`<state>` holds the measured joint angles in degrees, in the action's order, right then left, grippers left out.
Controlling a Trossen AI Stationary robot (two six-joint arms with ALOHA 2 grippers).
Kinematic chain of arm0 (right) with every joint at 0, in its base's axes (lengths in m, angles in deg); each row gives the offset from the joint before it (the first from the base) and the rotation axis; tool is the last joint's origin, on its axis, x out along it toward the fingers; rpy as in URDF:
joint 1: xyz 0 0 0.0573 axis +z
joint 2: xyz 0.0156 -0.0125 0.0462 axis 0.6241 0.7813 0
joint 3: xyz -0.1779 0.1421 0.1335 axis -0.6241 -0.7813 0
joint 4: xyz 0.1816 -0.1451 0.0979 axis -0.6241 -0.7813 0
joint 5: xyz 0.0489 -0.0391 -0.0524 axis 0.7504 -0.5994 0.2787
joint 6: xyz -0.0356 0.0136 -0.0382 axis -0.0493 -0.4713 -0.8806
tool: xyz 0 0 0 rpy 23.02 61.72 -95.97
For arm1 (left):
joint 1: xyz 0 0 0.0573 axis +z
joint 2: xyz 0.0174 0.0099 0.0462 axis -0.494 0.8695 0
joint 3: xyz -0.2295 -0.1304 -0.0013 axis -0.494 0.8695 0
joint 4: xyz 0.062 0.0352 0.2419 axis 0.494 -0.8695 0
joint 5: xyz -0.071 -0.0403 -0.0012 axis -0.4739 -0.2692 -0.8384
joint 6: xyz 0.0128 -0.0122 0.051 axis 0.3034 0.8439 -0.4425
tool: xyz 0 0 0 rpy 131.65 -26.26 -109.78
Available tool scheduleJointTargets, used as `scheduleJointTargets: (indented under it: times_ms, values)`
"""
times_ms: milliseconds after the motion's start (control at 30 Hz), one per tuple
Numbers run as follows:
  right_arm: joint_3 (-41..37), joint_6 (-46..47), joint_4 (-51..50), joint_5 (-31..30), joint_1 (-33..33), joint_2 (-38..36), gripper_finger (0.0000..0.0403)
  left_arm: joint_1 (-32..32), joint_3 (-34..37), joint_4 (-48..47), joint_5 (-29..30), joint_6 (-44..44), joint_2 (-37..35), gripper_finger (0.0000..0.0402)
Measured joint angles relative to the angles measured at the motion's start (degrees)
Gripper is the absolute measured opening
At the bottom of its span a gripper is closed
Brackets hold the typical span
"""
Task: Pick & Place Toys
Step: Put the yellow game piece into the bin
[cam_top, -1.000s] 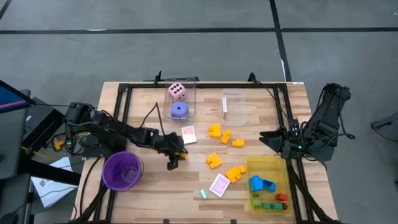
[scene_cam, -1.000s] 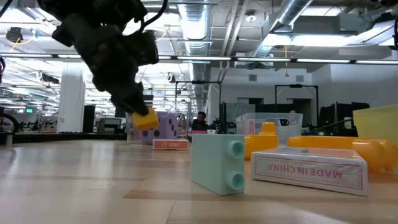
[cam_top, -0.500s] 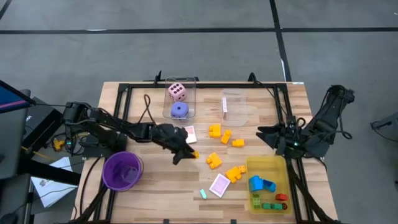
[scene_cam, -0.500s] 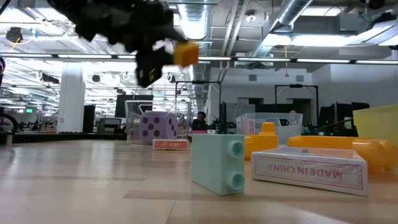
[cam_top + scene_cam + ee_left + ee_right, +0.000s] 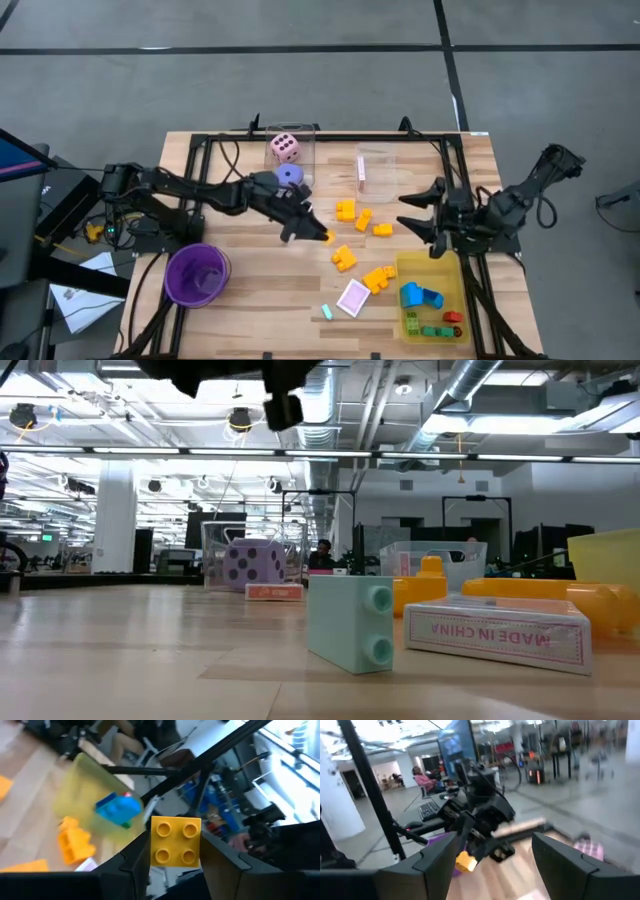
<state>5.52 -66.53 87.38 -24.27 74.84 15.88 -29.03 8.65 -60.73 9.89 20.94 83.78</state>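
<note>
A: High view: our left gripper [image 5: 318,236] now sits further out over the table than a second ago, near the loose yellow blocks [image 5: 362,218], with its jaws clamped on a yellow 4-stud block [image 5: 325,238]. It was down by the purple cup [image 5: 196,275] then.

B: We also see our right gripper [image 5: 425,215] has swung in from the table's edge, jaws spread and holding nothing, just above the yellow tray [image 5: 432,268]. So we judge the block is travelling toward that tray, maybe to be passed across.

A: From the left wrist view the yellow 4-stud block [image 5: 175,842] sits squarely between the fingers [image 5: 131,865], studs facing us, tray blurred beyond.

B: What can't we make out? In the low view the left arm is cut off at the top edge, and the block is out of frame. The mint block [image 5: 349,623] and the pink-white card box [image 5: 497,628] stand untouched on the wood.

A: The tray's small pieces are too tiny for us to sort.
</note>
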Motion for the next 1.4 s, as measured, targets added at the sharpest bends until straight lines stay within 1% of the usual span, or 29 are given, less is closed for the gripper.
scheduleJointTargets:
  times_ms: [100, 200, 400, 600, 733, 867, 967, 1067, 1200, 1400]
  values:
    - [1.2, -6.85, 2.65, 2.94, -2.13, 2.05, 0.0248, 0.76, -1.88, 1.21, -2.05, 1.71, 0.0, 0.0143]
    - [3.52, -10.11, 2.56, 6.35, -4.75, 4.82, 0.0248, 1.28, -3.33, 1.12, -3.51, 3.26, 0.0, 0.0143]
    - [9.6, -10.95, -0.98, 16.19, -10.37, 11.82, 0.0248, 1.4, -4.64, 1.15, -4.77, 4.43, 0.02, 0.0143]
    - [15.8, -11.17, -5.24, 28.2, -14.41, 19.38, 0.0248, 0.86, -4.68, 1.61, -6.08, 6.46, 0.02, 0.0143]
    - [19.7, -14.42, -7.27, 36.53, -17.0, 22.19, 0.0248, 0.48, -4.69, 2.73, -7.75, 7.61, 0.02, 0.0143]
    - [23.95, -16.86, -10.58, 41.76, -19.13, 24.73, 0.0248, 0.46, -4.72, 4.38, -8.6, 9.55, 0.02, 0.0143]
    - [26.96, -16.96, -13.45, 45.56, -20.21, 27.35, 0.0248, 0.46, -4.72, 6.51, -8.61, 11.02, 0.04, 0.0143]
    - [29.44, -17.09, -13.98, 48.06, -20.67, 30.13, 0.0248, 0.46, -4.72, 7.69, -8.6, 12.07, 0.02, 0.0143]
    - [31.72, -17.11, -14.57, 48.62, -20.85, 33.2, 0.0248, 0.46, -4.72, 8.77, -9.7, 13.34, 0.04, 0.0143]
    - [32.98, -16.63, -15.03, 50.95, -22.2, 34.85, 0.0248, 0.46, -4.72, 9.26, -11.13, 14.04, 0.07, 0.0143]
